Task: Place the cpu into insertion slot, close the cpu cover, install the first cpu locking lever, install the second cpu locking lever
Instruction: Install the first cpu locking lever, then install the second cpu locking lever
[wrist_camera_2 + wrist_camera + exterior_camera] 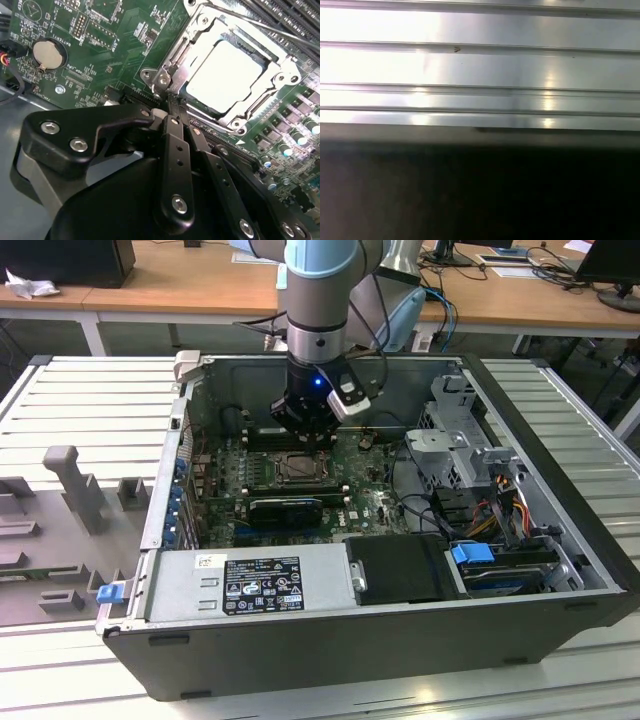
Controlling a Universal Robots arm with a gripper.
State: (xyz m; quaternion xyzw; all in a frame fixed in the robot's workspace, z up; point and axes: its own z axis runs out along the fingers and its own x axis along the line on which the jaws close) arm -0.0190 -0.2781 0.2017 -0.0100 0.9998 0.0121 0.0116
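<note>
The cpu [227,72] lies in the socket with its pale metal top showing. The cpu cover [282,75] is folded down around it, framing it through its window. A thin locking lever [280,31] runs along the socket's far side. My gripper [174,104] has its two dark fingers [175,150] pressed together, tips at the socket's near corner beside a screw post [162,80]. In the exterior view the gripper [305,430] hangs just behind the socket [298,468] over the green motherboard [225,490].
The open computer case [400,640] holds a power supply [250,585], a black drive box [400,570] and a drive cage with cables [470,455]. A coin battery [49,54] sits on the board. Ribbed metal table [480,65] surrounds the case; grey fixtures [70,490] stand on the exterior view's left.
</note>
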